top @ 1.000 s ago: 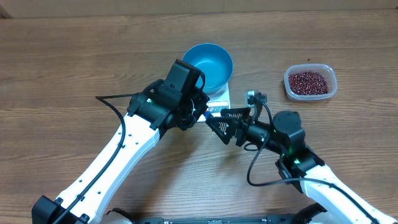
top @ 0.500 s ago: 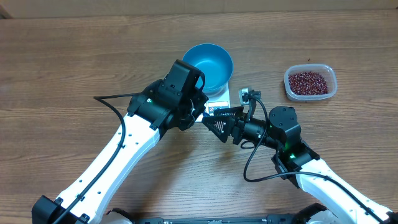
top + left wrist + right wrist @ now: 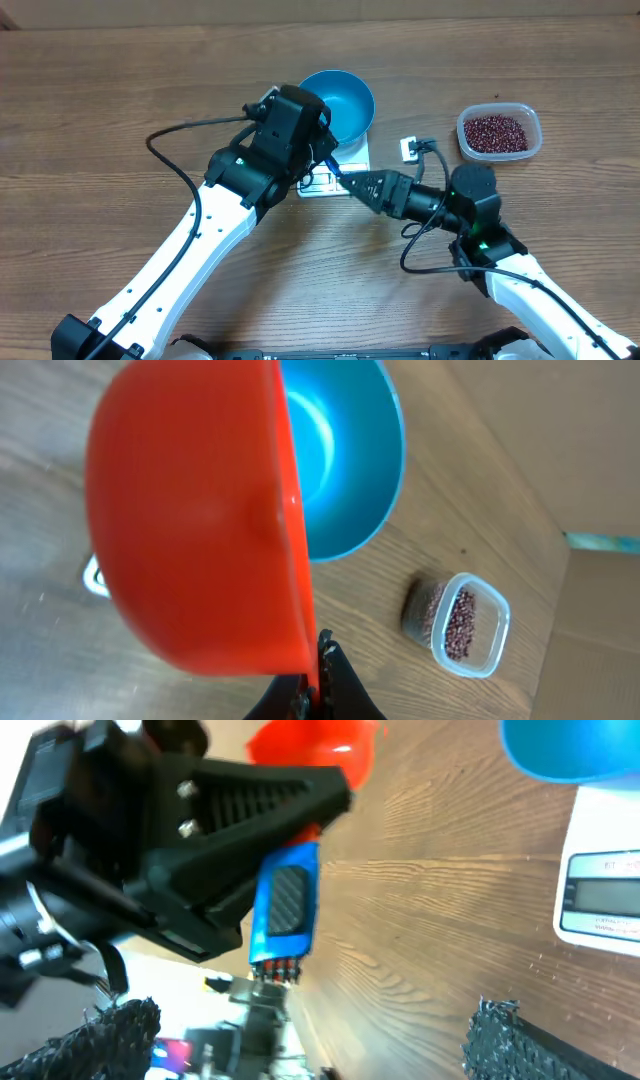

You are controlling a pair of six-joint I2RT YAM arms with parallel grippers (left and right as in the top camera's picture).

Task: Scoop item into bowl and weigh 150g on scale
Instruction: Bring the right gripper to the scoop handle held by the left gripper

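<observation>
Down on a wood table (image 3: 100, 100). Clamping with the left gripper (image 3: 318, 685) on the scoop (image 3: 200, 530), shut tight on it. Hanging that scoop at 8 o'clock of the bowl (image 3: 350, 450), rims overlapping in the wrist view. Spreading the right gripper (image 3: 310, 1025) wide, fingers (image 3: 120, 1035) well apart, gripping nothing, nosing toward 10 o'clock right beside the left one. Resting the bowl on the scale (image 3: 318, 185), at its 12 o'clock end. Finding the beans (image 3: 493, 131) in the tub (image 3: 538, 132), out at 3 o'clock of the bowl, well apart.
</observation>
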